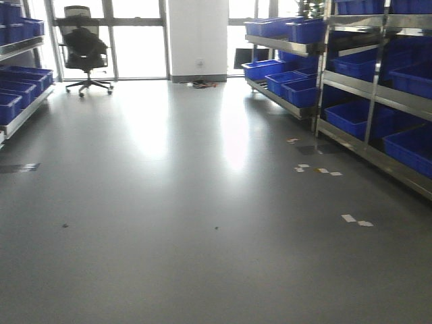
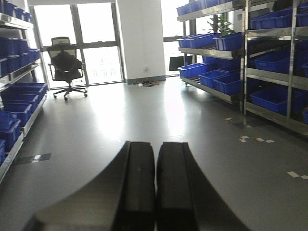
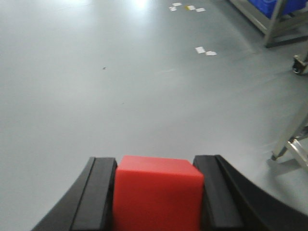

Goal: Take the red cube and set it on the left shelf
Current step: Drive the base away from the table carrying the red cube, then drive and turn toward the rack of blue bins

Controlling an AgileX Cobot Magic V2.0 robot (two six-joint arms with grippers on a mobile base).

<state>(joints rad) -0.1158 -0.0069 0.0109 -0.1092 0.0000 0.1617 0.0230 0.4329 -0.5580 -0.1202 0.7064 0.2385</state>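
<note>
Blue crates (image 1: 19, 82) sit in rows on the steel left shelf (image 1: 32, 104) and on more racks (image 1: 368, 101) at the right; what they hold cannot be made out. The right claw (image 3: 156, 195) grips the red cube (image 3: 158, 192) between its black fingers, above the floor and well apart from the left shelf. The left claw (image 2: 155, 187) is nearly closed and holds nothing. A glossy grey floor (image 1: 202, 256) runs to bright windows (image 1: 138, 40) and a black office chair (image 1: 84, 50).

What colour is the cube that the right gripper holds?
Bright red, with plain faces. The red cube shows best in the right wrist view.
</note>
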